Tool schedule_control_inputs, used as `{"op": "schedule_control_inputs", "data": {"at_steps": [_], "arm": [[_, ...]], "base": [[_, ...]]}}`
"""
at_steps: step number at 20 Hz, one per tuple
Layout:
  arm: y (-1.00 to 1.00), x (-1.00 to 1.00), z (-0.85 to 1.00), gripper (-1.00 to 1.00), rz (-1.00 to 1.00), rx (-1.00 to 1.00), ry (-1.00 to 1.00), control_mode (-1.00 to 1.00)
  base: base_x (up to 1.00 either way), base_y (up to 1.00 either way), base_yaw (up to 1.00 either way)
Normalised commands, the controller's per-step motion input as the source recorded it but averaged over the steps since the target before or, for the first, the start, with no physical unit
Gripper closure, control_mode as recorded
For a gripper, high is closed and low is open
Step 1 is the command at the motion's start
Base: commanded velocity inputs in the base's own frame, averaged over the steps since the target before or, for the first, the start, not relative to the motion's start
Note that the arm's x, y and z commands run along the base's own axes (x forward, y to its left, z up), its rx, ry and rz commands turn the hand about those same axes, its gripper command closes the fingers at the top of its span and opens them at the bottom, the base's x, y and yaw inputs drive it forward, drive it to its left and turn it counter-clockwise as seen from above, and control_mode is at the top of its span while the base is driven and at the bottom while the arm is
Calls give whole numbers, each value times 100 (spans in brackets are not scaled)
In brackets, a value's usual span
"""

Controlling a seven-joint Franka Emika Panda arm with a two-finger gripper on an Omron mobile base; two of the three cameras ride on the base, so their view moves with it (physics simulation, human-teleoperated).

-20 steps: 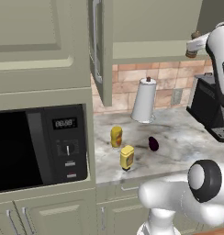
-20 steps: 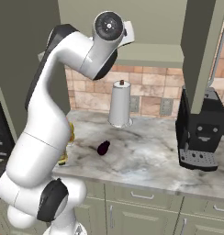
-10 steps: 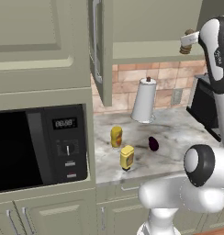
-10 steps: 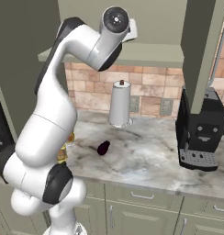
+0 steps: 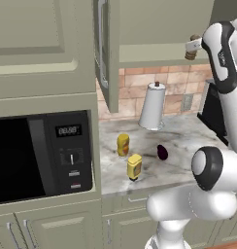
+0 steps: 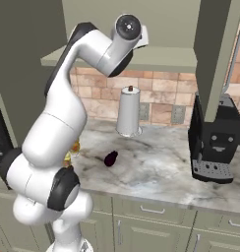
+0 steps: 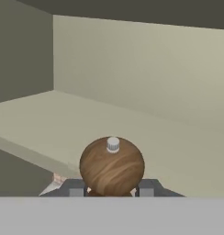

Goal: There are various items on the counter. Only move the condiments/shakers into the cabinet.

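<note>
- The back wall [image 5: 174,90] is covered with brick-like tiles in brown and pink tones; a grey socket plate [image 5: 187,102] sits on it.
- A black microwave [image 5: 40,155] is built into beige-green panelling at the left end of the worktop.
- A tall white paper-towel roll [image 6: 129,111] stands upright near the back edge of the worktop.
- A black coffee machine [image 6: 212,142] stands at the right end.
- The low cabinets [image 6: 156,226] have small metal handles.
- The light is soft and even.
</note>
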Motion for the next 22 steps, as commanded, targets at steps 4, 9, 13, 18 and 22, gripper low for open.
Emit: {"op": "schedule_control_inputs", "data": {"at_steps": [4,9,13,18,22], "arm": [[0,56,-1,100,0,3,0,-100],[0,59,-3,100,0,4,0,-100],[0,58,-12,100,0,3,0,-100],[0,59,-15,100,0,0,0,-100],[0,46,-32,100,0,0,1,-100]], "base": [[0,0,0],[0,0,0],[0,0,0],[0,0,0],[0,0,0]]}}
